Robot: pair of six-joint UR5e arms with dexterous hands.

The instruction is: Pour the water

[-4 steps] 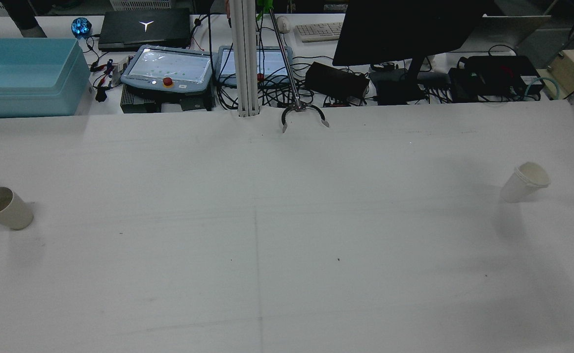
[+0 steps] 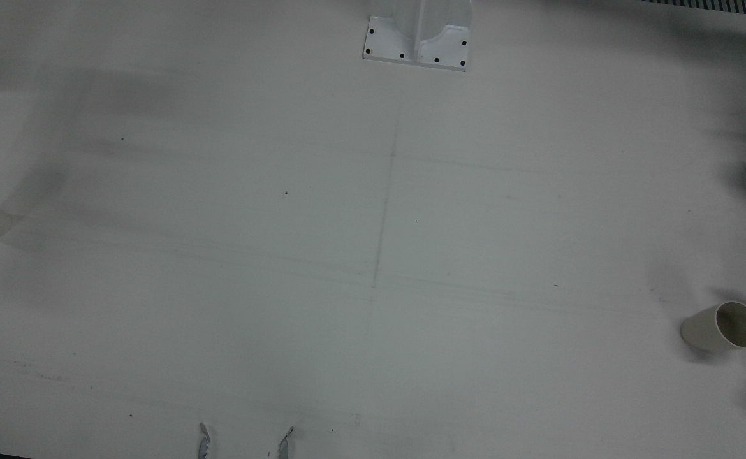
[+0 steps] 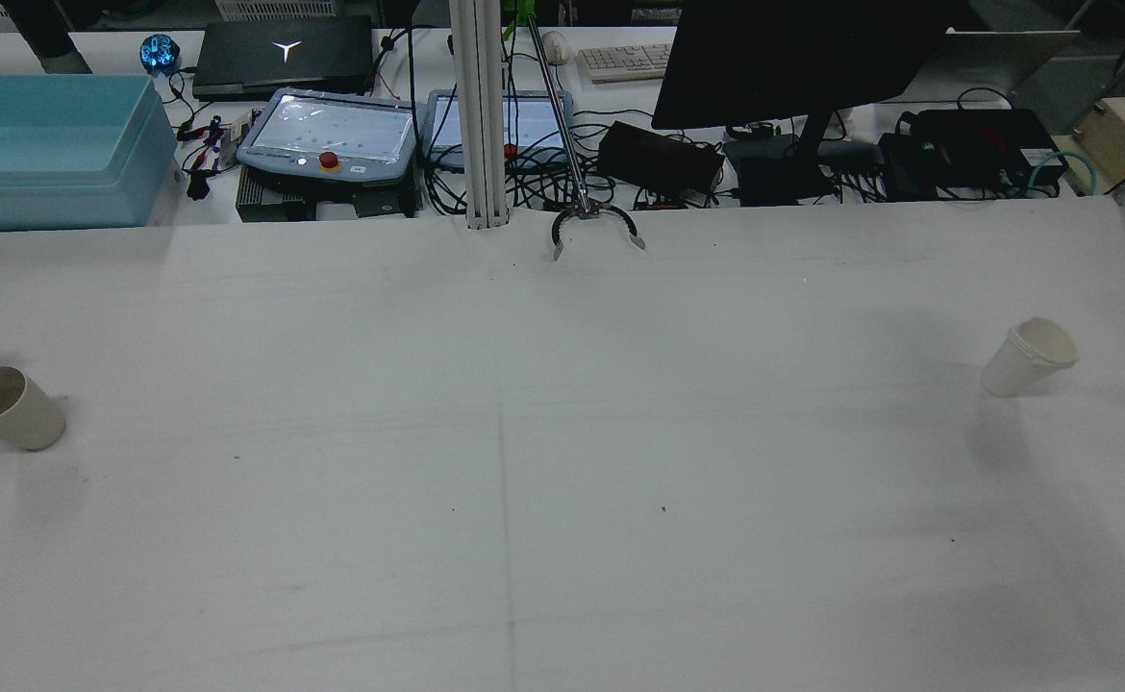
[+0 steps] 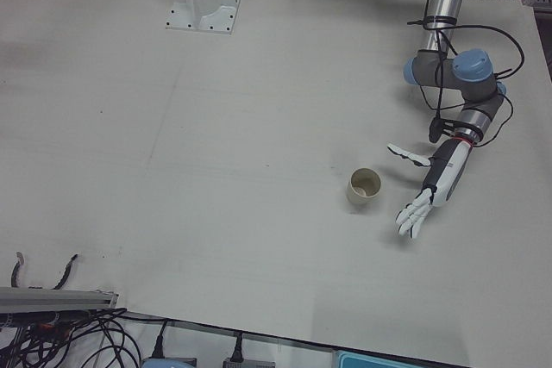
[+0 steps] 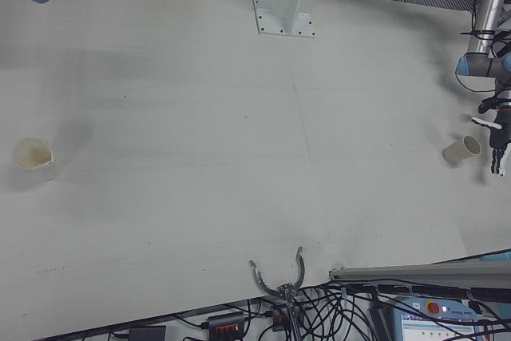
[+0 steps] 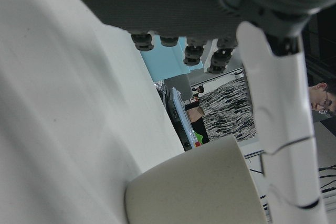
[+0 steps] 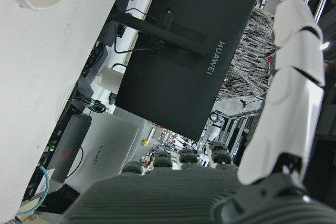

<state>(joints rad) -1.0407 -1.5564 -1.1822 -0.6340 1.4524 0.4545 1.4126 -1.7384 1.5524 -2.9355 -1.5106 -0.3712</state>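
Reaching is the step in hand: the left hand [image 4: 429, 191], fingers spread and empty, hangs just beside the beige cup [image 4: 364, 186], which must next be gripped and carried across the table [image 3: 562, 461] to the far white cup [image 3: 1029, 357].

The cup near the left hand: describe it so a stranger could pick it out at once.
On the white table, look to the side where the left hand hangs open. The beige cup stands upright just beside it. The only other cup, the white cup, stands far across the table.
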